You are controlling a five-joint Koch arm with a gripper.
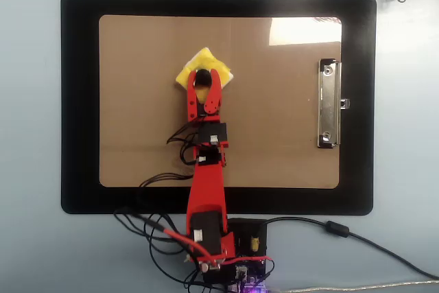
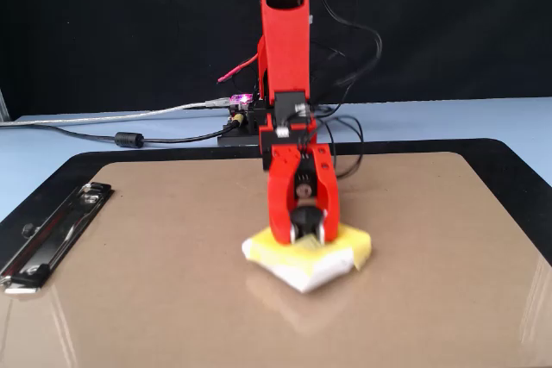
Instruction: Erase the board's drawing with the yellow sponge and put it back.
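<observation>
Two red fingers of the claw point(image 1: 204, 79) point(image 2: 305, 223) are closed narrowly on the black round knob of the small square yellow sponge point(image 1: 186, 71) point(image 2: 354, 246), holding it just above the large brown hardboard clipboard point(image 1: 274, 135) point(image 2: 155, 282), well apart from the silver metal clip point(image 1: 328, 103) point(image 2: 52, 234).

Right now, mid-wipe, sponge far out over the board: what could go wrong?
1. The gripper holds the yellow sponge only by its small black knob; a hard drag could twist the sponge or pull it free.
2. The arm is stretched well out over the board; pressure may be uneven there, so the sponge could skip.
3. No drawing is visible in either view, so it may lie under the sponge or be gone already. I can't confirm which.
</observation>
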